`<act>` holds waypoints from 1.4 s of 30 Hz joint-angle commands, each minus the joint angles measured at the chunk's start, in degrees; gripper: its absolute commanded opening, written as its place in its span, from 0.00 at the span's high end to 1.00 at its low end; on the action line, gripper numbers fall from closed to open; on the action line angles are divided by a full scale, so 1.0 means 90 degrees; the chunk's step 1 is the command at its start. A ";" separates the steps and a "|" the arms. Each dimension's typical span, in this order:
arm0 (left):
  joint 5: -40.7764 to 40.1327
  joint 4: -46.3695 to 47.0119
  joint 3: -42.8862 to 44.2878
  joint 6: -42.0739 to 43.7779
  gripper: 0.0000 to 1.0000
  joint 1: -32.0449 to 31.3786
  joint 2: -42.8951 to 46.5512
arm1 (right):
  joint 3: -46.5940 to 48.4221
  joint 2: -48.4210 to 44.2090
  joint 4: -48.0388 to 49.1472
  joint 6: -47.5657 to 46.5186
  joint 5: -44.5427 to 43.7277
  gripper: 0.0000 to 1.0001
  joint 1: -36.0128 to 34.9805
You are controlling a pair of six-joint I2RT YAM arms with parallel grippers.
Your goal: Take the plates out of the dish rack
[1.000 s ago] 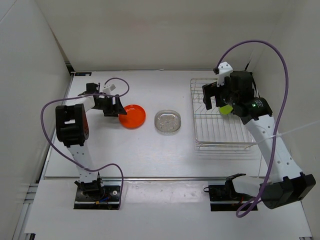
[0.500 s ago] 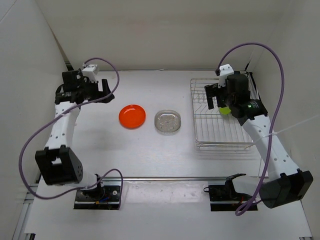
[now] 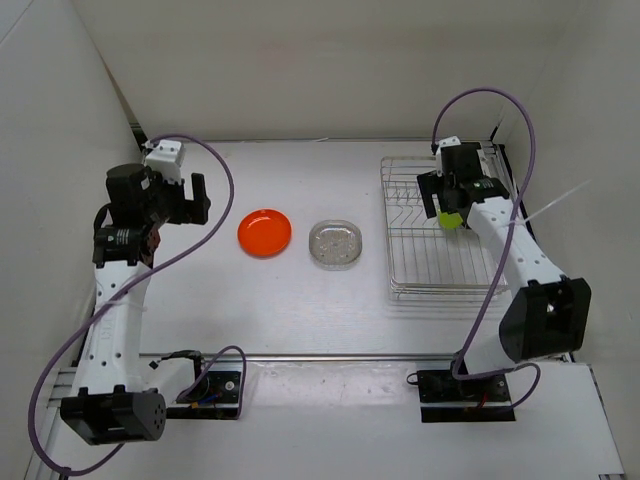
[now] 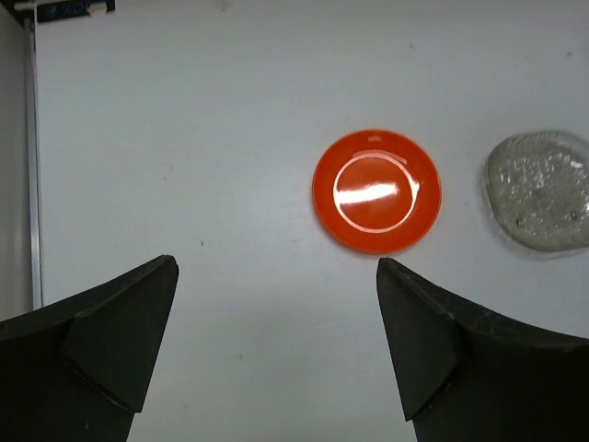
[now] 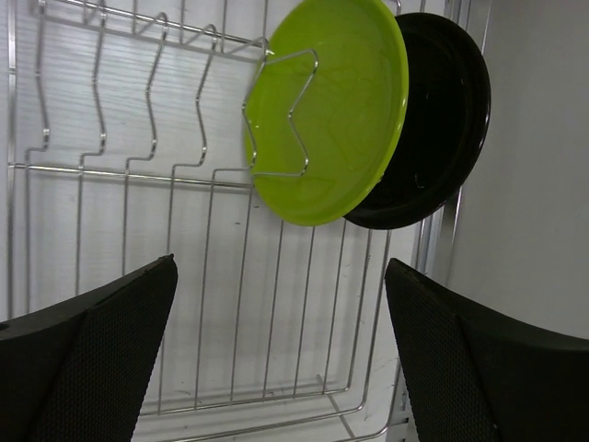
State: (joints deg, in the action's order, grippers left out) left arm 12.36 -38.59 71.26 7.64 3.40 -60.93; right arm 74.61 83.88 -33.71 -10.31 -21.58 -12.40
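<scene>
The orange plate and the clear plate lie flat on the table, side by side, left of the dish rack. A lime green plate stands on edge in the rack's wire slots. A black plate stands right behind it, by the rack's side. My right gripper hovers open above these two, touching neither. Raised over the table's left side, my left gripper is open and empty, apart from the orange plate.
White walls enclose the table on the left, back and right; the rack sits close to the right wall. Purple cables loop above both arms. The rack's other slots hold nothing.
My left gripper has left the orange plate on the table, opened wide and risen back toward the left wall. My right gripper has come down and shifted slightly toward the right wall, above the lime green plate.
</scene>
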 commanded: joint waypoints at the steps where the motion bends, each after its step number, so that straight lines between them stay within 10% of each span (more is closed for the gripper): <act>1: -0.0386 -0.0029 -0.0611 0.0196 0.00 -0.0016 0.0450 | 0.0528 0.0279 0.0074 -0.0212 -0.0365 0.04 0.0109; 17: -0.0475 -0.0029 -0.0790 0.0196 0.00 -0.0016 0.0578 | 0.1935 0.2076 0.0269 -0.0749 -0.0678 0.17 0.0791; 31: -0.0475 -0.0156 -0.0575 0.0196 0.00 -0.0016 0.0520 | 0.2023 0.2496 0.0269 -0.0691 -0.0434 0.64 0.0919; 42: -0.0475 -0.0039 -0.0692 0.0138 0.00 -0.0016 0.0520 | 0.1964 0.2555 0.0269 -0.0691 -0.0492 0.80 0.0919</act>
State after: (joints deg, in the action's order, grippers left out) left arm 8.49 -39.94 64.03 9.19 3.36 -56.99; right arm 91.07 106.59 -32.77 -16.99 -25.78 -4.14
